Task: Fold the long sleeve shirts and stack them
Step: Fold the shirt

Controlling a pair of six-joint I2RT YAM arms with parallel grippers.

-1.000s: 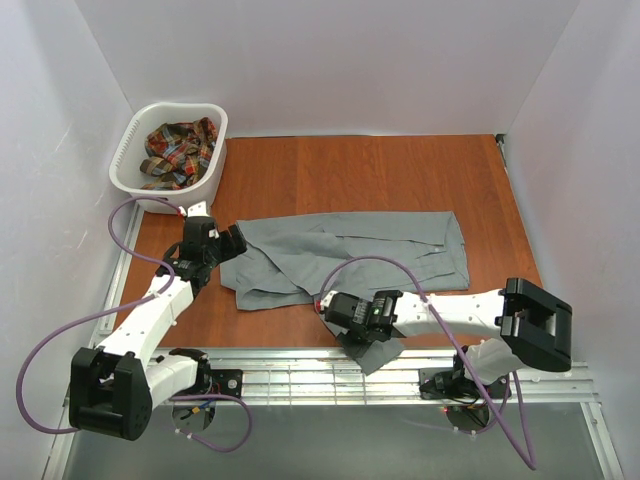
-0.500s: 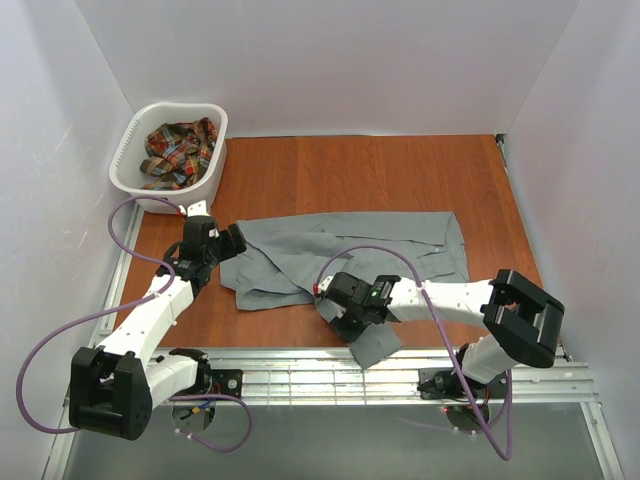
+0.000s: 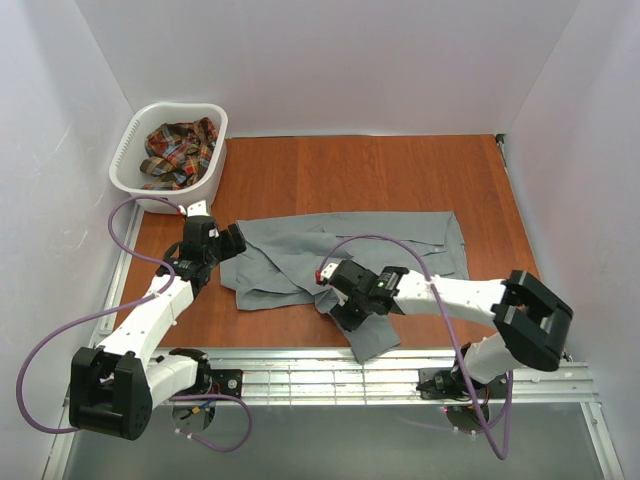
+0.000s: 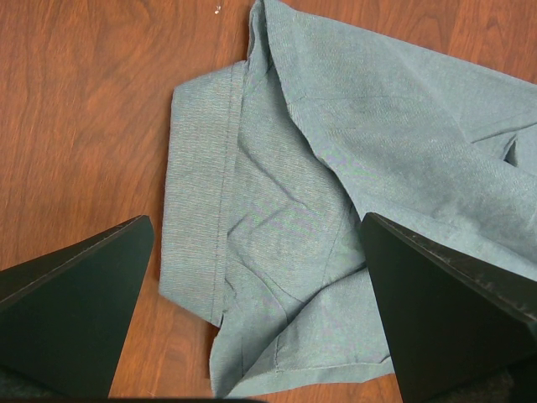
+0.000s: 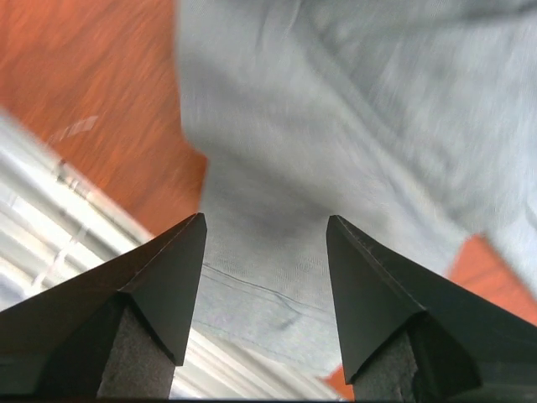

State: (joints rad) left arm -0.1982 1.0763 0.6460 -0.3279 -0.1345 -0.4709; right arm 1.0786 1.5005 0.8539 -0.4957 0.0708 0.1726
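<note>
Progress: folding is only just getting under way, in my judgement; nothing is lying neatly folded and no stack is forming yet.
Grey shirt [image 3: 350, 250]: it is lying spread and creased on the table [image 3: 400, 170], to the right of the basket [image 3: 181, 106] and nearer the arms than the basket is. The end closest to the basket is sitting doubled over in loose, uneven layers, not in a clean fold.
Trailing strip [image 3: 370, 340]: a length of the grey cloth, probably a sleeve, is hanging off the table edge farthest from the basket and draping onto the metal rail [image 3: 300, 365].
Plaid shirt [image 3: 180, 150]: it is sitting bunched up inside the basket, waiting its turn.
Left gripper [image 4: 256, 218]: it is hovering over the grey shirt's basket-side end with its fingers spread wide, gripping nothing.
Right gripper [image 5: 265, 218]: it is hanging low over the trailing strip, farther from the basket than the left one. Its fingers are standing apart with cloth showing below the gap, and they are pinching nothing as far as the blurred wrist view is showing.
Remaining: the sleeve is needing to come up onto the table, the grey shirt is needing proper folds, and the plaid shirt is awaiting lifting out of the basket, folding and stacking.
</note>
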